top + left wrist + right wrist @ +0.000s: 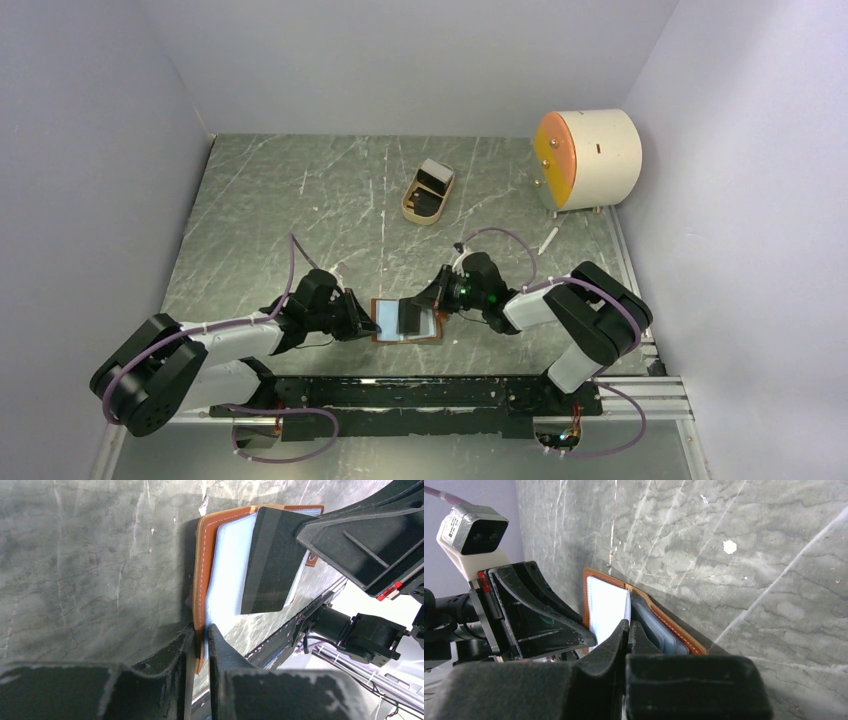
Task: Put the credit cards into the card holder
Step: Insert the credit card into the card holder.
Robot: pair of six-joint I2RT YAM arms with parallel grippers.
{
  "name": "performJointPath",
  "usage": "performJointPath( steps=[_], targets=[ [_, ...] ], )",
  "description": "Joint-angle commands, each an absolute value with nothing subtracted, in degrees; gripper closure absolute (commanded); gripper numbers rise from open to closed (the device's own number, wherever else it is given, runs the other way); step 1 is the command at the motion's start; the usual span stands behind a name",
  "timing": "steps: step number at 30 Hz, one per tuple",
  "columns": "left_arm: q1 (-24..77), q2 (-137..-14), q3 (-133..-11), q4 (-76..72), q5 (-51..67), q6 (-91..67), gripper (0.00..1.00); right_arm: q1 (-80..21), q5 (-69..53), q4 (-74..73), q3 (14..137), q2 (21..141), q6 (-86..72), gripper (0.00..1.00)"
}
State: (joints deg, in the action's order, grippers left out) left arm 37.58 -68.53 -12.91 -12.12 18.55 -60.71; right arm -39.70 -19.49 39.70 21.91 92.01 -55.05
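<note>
One card holder (pixel 387 323), open, pale inside up, at the middle of the table (pixel 300 200) near edge. The left gripper (pixel 201 639), nearly closed, pinches its stitched left edge. The right gripper (pixel 629 629), fully closed, holds a dark grey card (pixel 272 560) tilted over the pale inside. A tan tray (pixel 412 208) sits well apart, toward the far edge.

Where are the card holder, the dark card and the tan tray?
card holder (pixel 204 565): left wrist view, its stitched leather edge.
dark card (pixel 272 562): left wrist view, middle of its face.
tan tray (pixel 410 214): top view, its near rim.
</note>
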Motion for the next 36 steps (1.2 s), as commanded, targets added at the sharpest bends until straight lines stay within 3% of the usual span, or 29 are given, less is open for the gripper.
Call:
performJointPath(
  steps=[1,14,28,36],
  targets=[
    [37.24,-67.83,-12.83,-12.89,19.79,-60.65,0.81,-40.12,-18.95,41.67,20.32,93.15,-54.64,1.00],
    [37.26,-68.99,-14.02,-13.59,21.25,-60.22,0.79,-42.58,-19.96,45.63,22.31,97.45,-57.26,1.00],
    [37.25,-67.07,-13.35,-12.72,20.31,-60.58,0.79,-42.89,-16.56,31.92,22.81,91.96,-52.46,1.00],
    [37.22,-67.27,-13.71,-12.96,20.63,-60.37,0.79,-42.89,-17.96,32.72,24.32,93.52,-51.95,1.00]
  ],
)
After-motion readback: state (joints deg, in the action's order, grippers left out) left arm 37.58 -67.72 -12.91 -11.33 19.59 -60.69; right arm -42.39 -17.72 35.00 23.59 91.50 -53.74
